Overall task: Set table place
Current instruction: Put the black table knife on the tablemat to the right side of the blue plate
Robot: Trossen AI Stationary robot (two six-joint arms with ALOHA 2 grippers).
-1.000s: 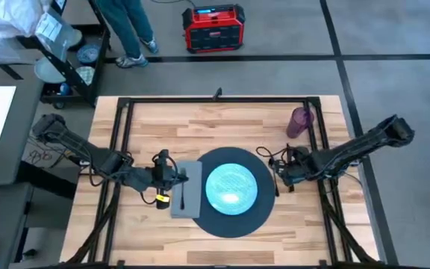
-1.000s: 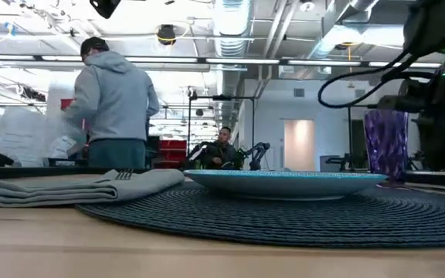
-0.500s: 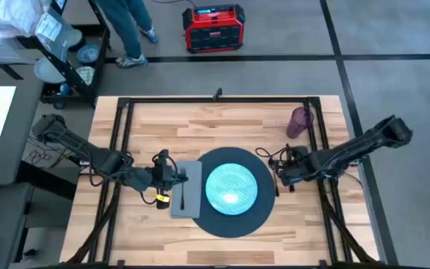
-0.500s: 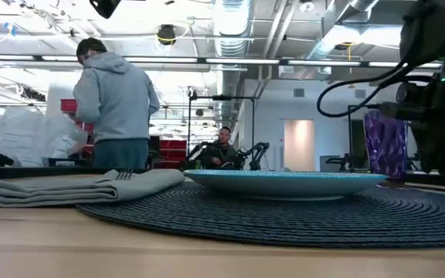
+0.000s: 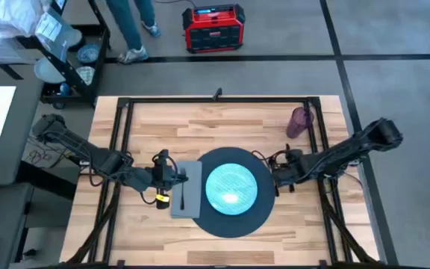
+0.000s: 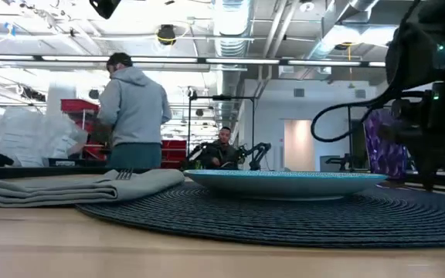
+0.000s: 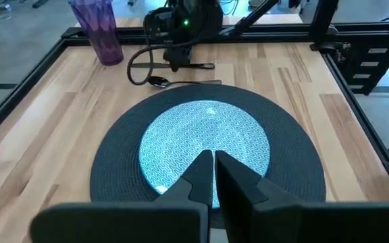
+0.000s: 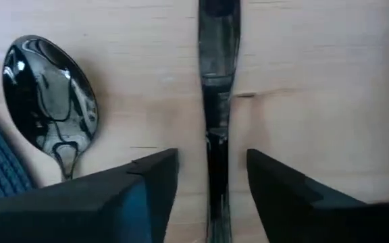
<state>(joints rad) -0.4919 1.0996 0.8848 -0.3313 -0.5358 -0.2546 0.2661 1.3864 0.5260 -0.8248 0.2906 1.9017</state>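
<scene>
- Plate [image 5: 231, 186], teal, sat centred on dark mat [image 5: 234, 222] in high view; napkin [image 5: 187, 190] just left; cup [image 5: 299, 122] near right rear.
- Low view: plate [image 6: 284, 182] flat on mat.
- Left wrist: left gripper [image 7: 213, 177] fingers closed together, holding nothing.
- Right wrist: right gripper [image 8: 210, 182] fingers parted astride knife [image 8: 217, 88]; spoon [image 8: 51, 98] beside it.

Grey concrete floor [image 5: 394, 45] crossed by dark lines; boxy red-and-black case [image 5: 213, 28] beyond the table's far edge; person in grey hoodie [image 6: 134, 108]; ceiling ducts [image 6: 230, 19] under strip lighting.
</scene>
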